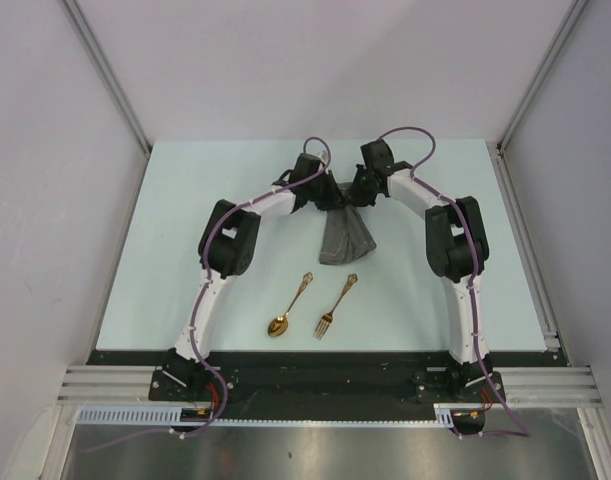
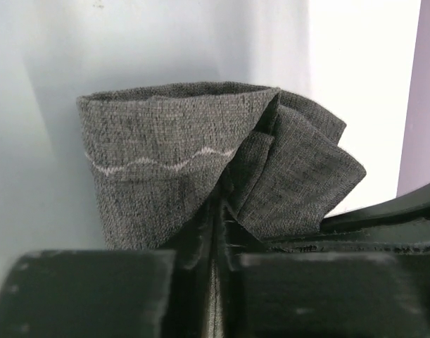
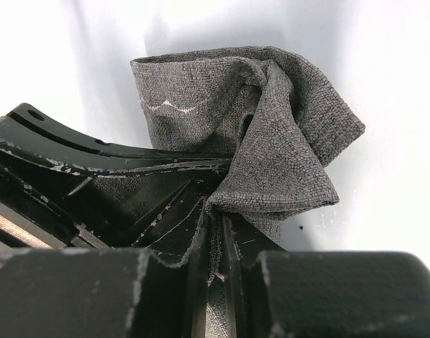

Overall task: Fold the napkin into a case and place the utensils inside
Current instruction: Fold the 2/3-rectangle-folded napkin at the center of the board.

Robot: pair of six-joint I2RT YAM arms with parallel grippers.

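Observation:
The dark grey napkin (image 1: 345, 238) lies bunched in both grippers at the middle of the table, its lower end resting on the surface. My left gripper (image 1: 332, 193) is shut on the cloth in from its far edge, and the napkin (image 2: 172, 169) fills its wrist view with a folded flap at the right. My right gripper (image 1: 353, 194) sits close beside it, shut on the same bunched part; the napkin (image 3: 271, 134) droops in folds past its fingers. A gold spoon (image 1: 289, 307) and a gold fork (image 1: 335, 307) lie side by side on the table nearer the arm bases, apart from the cloth.
The pale table (image 1: 185, 230) is walled by white panels on three sides. A metal rail (image 1: 525, 230) runs along its right edge. The other arm's black finger (image 3: 95, 151) crosses the right wrist view at the left.

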